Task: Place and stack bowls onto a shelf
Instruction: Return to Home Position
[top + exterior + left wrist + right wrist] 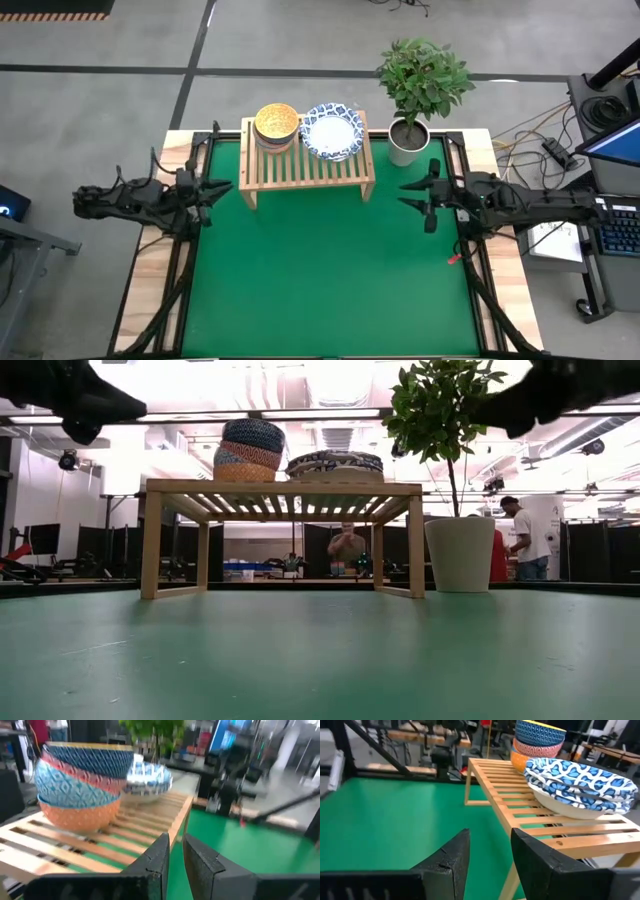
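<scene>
The light-wood shelf [308, 165] stands on its short legs at the far middle of the green mat. A stack of small bowls [277, 125], orange at the bottom [80, 812], rests on the left of its slatted top. A stack of wide white bowls with blue pattern [332, 132] rests beside it [577, 787]. My left gripper [214, 192] hovers off the shelf's left end, its fingers a narrow gap apart [176, 852] with nothing between them. My right gripper [420, 196] hovers off the shelf's right end, open and empty [490, 852].
A white pot with a green plant [408, 142] stands just right of the shelf at the far edge, close to my right arm. The green mat [330, 280] lies bare in front of the shelf. People stand in the room behind the table [520, 540].
</scene>
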### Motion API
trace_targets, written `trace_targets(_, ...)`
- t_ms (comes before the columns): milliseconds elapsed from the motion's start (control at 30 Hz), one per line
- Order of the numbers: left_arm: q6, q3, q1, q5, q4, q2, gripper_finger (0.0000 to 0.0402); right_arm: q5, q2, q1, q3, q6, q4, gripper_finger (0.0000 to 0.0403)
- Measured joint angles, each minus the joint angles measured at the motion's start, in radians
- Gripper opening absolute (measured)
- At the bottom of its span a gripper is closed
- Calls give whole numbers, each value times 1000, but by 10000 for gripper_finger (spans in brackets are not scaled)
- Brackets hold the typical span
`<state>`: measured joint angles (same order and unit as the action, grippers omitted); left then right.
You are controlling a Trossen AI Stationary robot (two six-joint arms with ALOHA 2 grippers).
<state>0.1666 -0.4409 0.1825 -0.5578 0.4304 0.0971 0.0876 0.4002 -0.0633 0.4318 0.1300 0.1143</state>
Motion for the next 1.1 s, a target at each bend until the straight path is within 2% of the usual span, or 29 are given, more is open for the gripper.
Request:
trace_targets(167, 33, 53, 0, -5, -78, -99, 38, -19, -111, -19, -70, -6, 0, 132)
trace_targets(367, 56, 92, -1, -58, -112, -73, 38, -25, -236, -22, -153, -10, -1, 128)
trace_targets(600, 44, 194, -1, -54, -220, -98, 38, -51, -393, -21, -254, -50, -1, 119)
trace_targets(700, 47, 230, -1, -54, -240, -97, 38, -87, -400, -21, -292, -78, -15, 116)
trace_targets(800, 55, 276, -1, -52, -283, -97, 38, -119, -387, -21, -330, -86, -104, 116)
trace_targets(933, 55, 347, -1, 3, -361, -97, 38, -124, -387, -20, -416, -88, -227, 115)
trace_targets(1100, 32, 430, -1, 159, -517, -96, 38, -158, -380, -21, -419, -105, -268, 108)
